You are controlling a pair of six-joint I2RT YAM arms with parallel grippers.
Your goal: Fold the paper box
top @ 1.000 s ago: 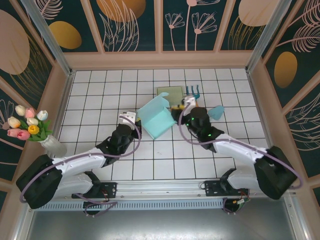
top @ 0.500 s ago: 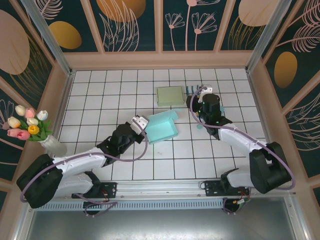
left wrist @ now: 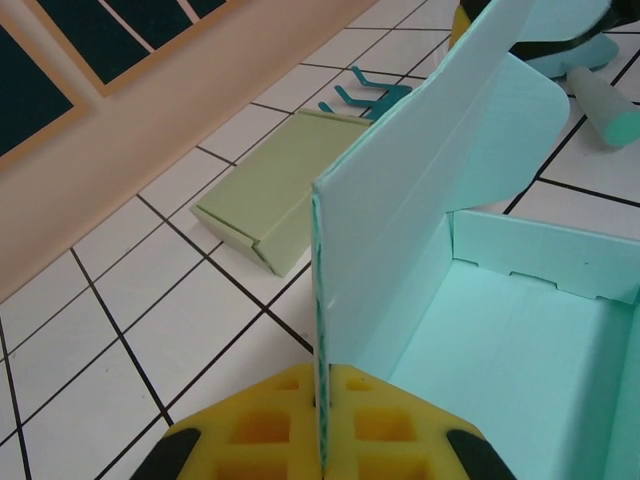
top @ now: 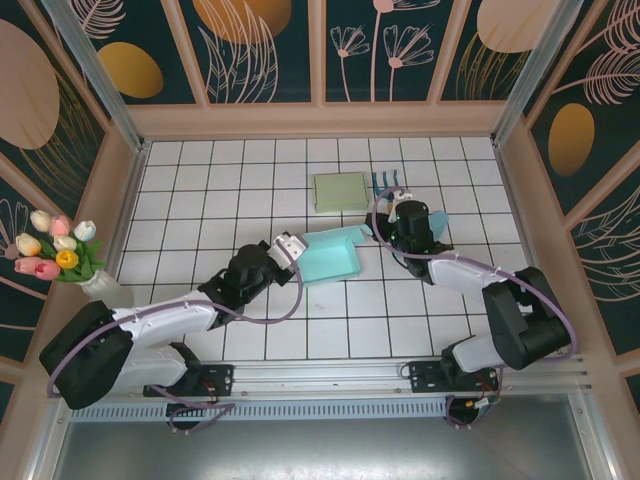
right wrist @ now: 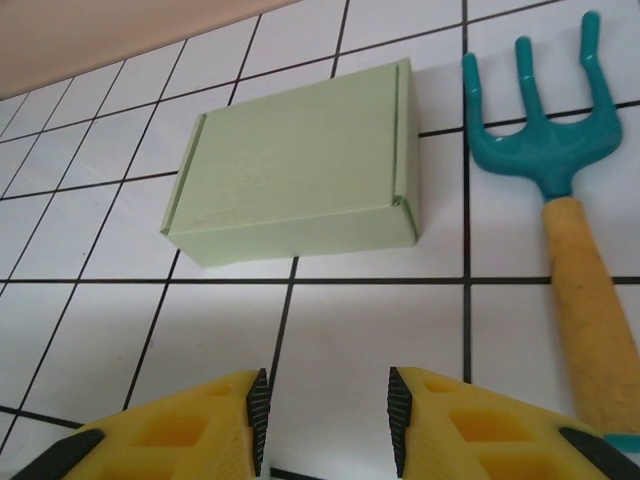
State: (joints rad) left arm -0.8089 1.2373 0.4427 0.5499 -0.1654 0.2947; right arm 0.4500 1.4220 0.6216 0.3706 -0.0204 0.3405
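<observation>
Teal paper box (top: 330, 258) sits pinched in the outstretched left tool (top: 288, 245); right tool (right wrist: 326, 410) gapes empty.

place: staged robot test cell | evidence: gridded white table (top: 200, 180); leaf-print wall panels (top: 250, 45); aluminium frame (top: 320, 375); tulips (top: 55, 245)

Open table (top: 200, 190) tiles stretch left; a green box (top: 340, 190), toy rake (top: 386, 181) and teal paper box (top: 330, 262) crowd the middle.

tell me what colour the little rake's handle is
Mustard yellow, below teal prongs. The rake shows best in the right wrist view.
</observation>
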